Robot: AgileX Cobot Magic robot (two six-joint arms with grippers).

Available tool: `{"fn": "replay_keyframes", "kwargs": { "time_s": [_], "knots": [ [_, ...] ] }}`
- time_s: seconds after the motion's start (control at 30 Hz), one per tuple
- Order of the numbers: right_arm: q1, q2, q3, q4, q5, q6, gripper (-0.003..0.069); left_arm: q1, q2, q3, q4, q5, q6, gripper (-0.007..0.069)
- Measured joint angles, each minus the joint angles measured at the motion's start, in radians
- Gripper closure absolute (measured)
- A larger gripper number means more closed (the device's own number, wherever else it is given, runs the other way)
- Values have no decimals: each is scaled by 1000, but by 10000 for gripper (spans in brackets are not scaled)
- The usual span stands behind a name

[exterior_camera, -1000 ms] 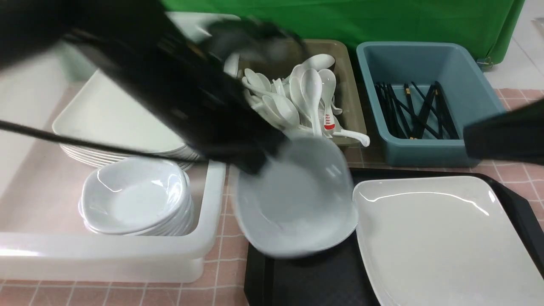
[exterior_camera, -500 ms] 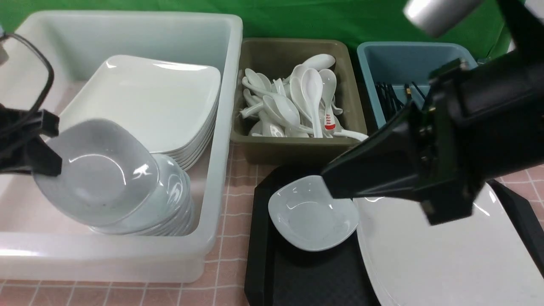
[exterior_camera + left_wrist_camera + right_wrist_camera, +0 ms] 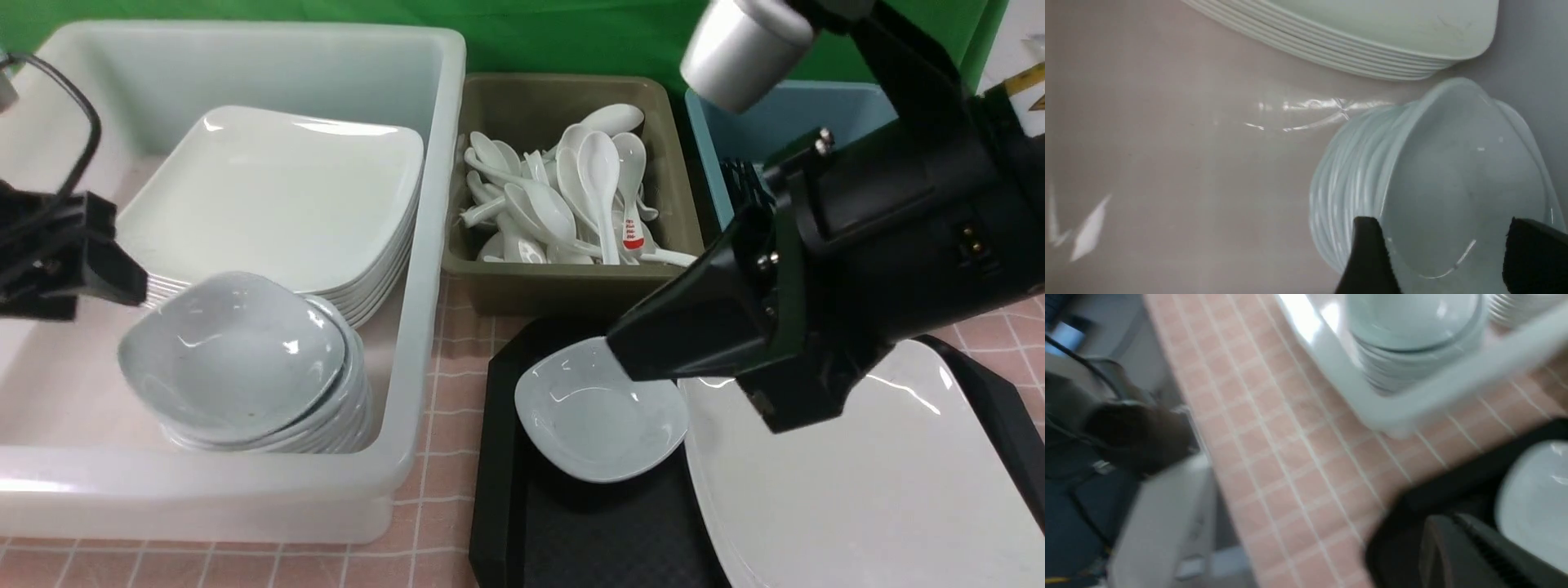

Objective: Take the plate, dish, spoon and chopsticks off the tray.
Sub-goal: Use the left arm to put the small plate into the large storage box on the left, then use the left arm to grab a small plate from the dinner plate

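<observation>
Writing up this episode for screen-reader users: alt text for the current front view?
The robot's right gripper, shut, hovers over a black tray holding a small white dish and a large white plate. At left, its open left gripper is beside stacked dishes in a white bin.

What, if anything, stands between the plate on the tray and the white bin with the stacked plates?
The small dish sits on the tray right beside the plate, on the bin's side. Beyond it, the white bin's raised near wall also stands in the way, so the plate would probably need lifting over both.
</observation>
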Motion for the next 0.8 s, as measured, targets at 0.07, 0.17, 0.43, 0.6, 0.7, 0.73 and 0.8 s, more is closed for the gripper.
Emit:
{"fn": "replay_keyframes", "kwargs": {
  "time_s": [0.07,0.17,0.43,0.6,0.7,0.73,0.8],
  "knots": [
    [0,-5,-17,-80,23,40,629,0,-8,-41,15,20,-19,211],
    [-13,-34,-52,-313,88,160,629,-38,-39,-120,-19,60,-27,335],
    [-205,-125,2,-482,188,208,629,-566,0,-150,-12,14,14,627],
    [-328,-191,139,-470,187,237,629,-914,171,-150,149,-119,19,622],
    [-350,-226,212,-447,187,238,629,-1040,282,-150,266,-199,17,570],
    [-350,-237,234,-443,187,238,629,-1070,318,-150,310,-220,11,540],
    [-350,-255,267,-440,187,238,629,-1104,371,-150,383,-250,2,489]
  ]
}}
